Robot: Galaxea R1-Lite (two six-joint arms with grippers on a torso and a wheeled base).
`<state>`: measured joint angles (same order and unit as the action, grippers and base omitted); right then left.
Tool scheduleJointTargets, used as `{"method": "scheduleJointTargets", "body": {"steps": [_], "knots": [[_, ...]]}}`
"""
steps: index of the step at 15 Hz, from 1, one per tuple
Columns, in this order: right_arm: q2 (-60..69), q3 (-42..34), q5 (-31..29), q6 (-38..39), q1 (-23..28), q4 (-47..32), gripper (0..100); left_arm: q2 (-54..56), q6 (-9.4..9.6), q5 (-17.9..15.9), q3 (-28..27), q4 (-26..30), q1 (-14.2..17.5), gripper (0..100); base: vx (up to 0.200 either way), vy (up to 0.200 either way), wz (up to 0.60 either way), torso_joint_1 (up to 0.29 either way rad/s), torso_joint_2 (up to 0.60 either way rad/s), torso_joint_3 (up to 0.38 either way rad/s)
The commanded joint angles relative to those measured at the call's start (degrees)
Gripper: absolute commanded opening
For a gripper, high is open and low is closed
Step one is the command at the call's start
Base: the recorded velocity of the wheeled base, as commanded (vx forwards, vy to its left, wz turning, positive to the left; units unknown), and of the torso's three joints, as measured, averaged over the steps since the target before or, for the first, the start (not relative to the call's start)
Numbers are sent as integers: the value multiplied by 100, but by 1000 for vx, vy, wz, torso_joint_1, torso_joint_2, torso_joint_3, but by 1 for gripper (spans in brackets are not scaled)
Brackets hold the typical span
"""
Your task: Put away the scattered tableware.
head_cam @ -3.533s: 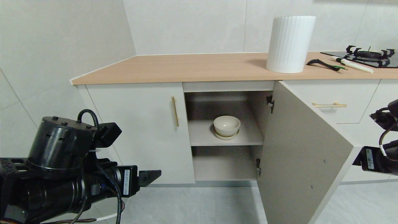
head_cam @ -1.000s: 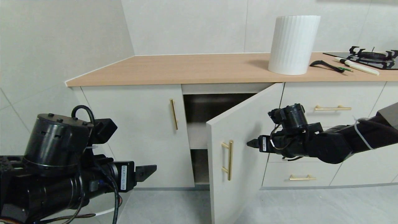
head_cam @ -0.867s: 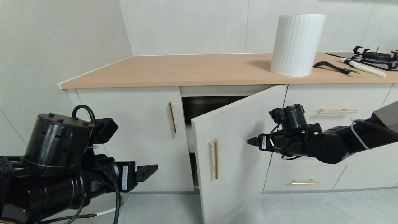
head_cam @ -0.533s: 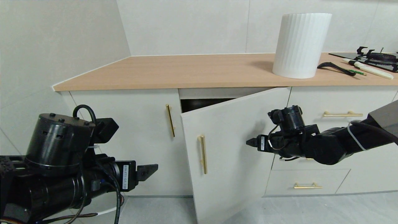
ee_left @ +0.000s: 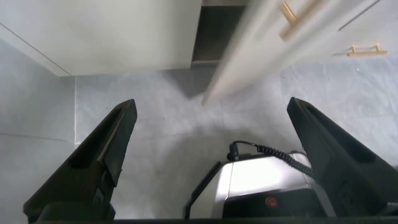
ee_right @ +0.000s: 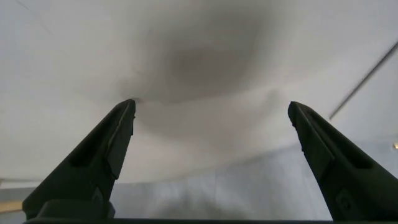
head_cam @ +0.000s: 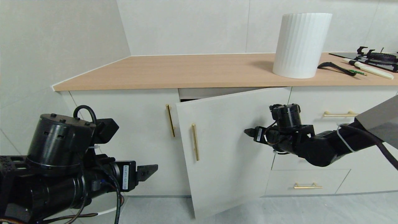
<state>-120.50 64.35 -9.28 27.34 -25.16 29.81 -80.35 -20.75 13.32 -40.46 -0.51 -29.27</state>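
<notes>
- The door (head_cam: pixel 230 149) is seen almost shut under the counter (head_cam: pixel 186 70). Its handle edge stands slightly out from the frame, and a dark slit is left along its top at 11 o'clock.
- The right gripper (head_cam: pixel 247 132) is held at the door's face, at 3 o'clock of the handle (head_cam: pixel 195 142). Its tip appears to touch the panel, though contact cannot be confirmed.
- In the right wrist view the right gripper's (ee_right: pixel 210 104) fingers are spread wide with nothing between them, and the pale door (ee_right: pixel 199 62) is seen close ahead.
- The left gripper (head_cam: pixel 149 172) is held low at 8 o'clock in the head view, well apart from the door and pointing toward the cabinets.
- In the left wrist view the left gripper's (ee_left: pixel 211 102) fingers are likewise apart and empty, over the floor (ee_left: pixel 155 143), with the door's lower corner (ee_left: pixel 249 56) ahead.
- A white ribbed canister (head_cam: pixel 301 45) stands on the counter at 1 o'clock in the head view.
- At 3 o'clock of the canister a black utensil (head_cam: pixel 331 66) lies on the counter, and a white utensil (head_cam: pixel 371 71) lies just beyond it, beside the hob (head_cam: pixel 377 56).
- Two drawer handles (head_cam: pixel 339 114) (head_cam: pixel 307 186) are seen at 3 and 4 o'clock of the door.
</notes>
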Motion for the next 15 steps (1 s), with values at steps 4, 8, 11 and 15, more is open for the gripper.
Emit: {"method": "scheduleJointTargets", "body": {"steps": [4,8,11,15], "knots": [[-404,473,-391,421,90,34,100,-16,-8,4,-6,-2,0,100,0,0,0,0,0,0],[-694,701,-821,474,117,359,100,-69,-8,-5,3,-2,0,100,0,0,0,0,0,0],[-790,816,-962,474,196,377,100,-77,-8,-5,3,7,0,100,0,0,0,0,0,0],[-870,912,-1111,474,240,377,100,-77,-8,-5,3,7,0,100,0,0,0,0,0,0]]}}
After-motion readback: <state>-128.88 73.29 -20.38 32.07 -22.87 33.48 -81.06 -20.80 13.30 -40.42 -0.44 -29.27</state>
